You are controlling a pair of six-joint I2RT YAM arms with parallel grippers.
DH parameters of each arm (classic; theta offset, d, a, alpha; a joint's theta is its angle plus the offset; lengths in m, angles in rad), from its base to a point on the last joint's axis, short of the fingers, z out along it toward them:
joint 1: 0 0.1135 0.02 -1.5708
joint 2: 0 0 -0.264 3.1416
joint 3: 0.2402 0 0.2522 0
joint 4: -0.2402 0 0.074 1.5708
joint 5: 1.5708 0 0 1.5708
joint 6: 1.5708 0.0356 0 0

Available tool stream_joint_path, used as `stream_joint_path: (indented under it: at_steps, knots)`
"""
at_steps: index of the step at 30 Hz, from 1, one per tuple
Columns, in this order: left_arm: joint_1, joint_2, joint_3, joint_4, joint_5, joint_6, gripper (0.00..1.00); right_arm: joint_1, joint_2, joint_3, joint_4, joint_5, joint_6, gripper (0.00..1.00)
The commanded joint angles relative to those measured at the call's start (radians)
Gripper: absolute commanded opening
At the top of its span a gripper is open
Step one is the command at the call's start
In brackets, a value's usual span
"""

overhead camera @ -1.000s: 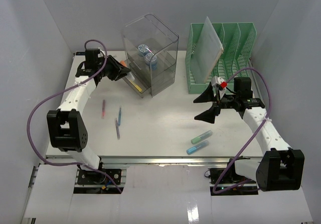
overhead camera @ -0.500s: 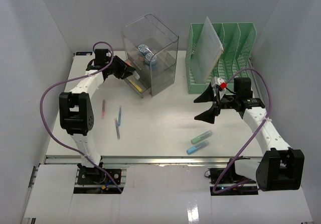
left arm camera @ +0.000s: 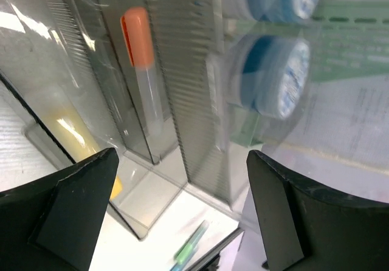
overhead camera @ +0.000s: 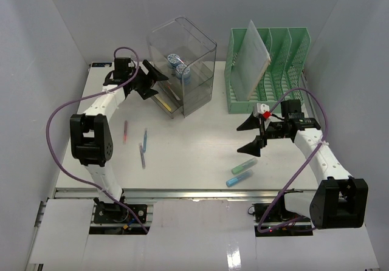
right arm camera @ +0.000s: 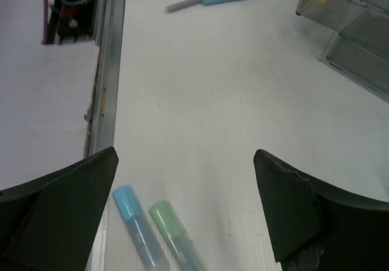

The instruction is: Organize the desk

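— What do we take in first?

— The desk (overhead camera: 194,149). It is white and spreads beneath the box (overhead camera: 200,46) and out to the front of it, ending at its rail (overhead camera: 200,192). The clear box stands on the desk's far part.

— And to the right of the box?

— We see a green rack (overhead camera: 285,64) just beside it. A pale sheaf (overhead camera: 254,55) leans in the slot nearest the box.

— How do our arms stand?

— Our left gripper (overhead camera: 159,85) hangs at the box's left face. Its jaws are spread wide with nothing between them, and its wrist view looks straight through the box's wall. Our right gripper (overhead camera: 240,140) hovers in front of the box and to its right, well apart from it. Its jaws are also wide and hold nothing.

— What do we find inside the box?

— There are two blue tape rolls (overhead camera: 173,59). An orange-capped marker (left arm camera: 141,52) sits behind the ribbed wall, though we cannot tell in which compartment. Something yellow (left arm camera: 82,138) lies in the low front tray, and we cannot tell what it is.

— And the loose things?

— A green marker (overhead camera: 245,164) and a blue marker (overhead camera: 239,178) lie side by side, well in front of the box and to its right. In front of the box and to its left lie three pens. They are a red pen (overhead camera: 126,130), a blue pen (overhead camera: 145,138) and a purple pen (overhead camera: 141,156). The last two lie close together.
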Motion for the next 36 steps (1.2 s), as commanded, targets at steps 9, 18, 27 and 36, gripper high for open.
stream_joint_path:
  at_steps: [9,18,27,36]
  knots:
    - [0.017,-0.924,-0.556,-0.025,-0.339,0.305,0.98,0.08,-0.094,-0.07,-0.387,0.61,-0.917,1.0]
    - [0.02,-1.337,-0.8,-0.131,-0.199,0.265,0.98,0.137,0.052,-0.085,-0.316,0.715,-0.892,0.75]
    - [0.02,-1.529,-0.9,-0.222,-0.068,0.175,0.98,0.196,0.132,-0.126,-0.201,0.813,-0.821,0.66]
    - [0.02,-1.629,-0.928,-0.33,-0.036,0.163,0.98,0.204,0.203,-0.119,-0.141,0.849,-0.796,0.56]
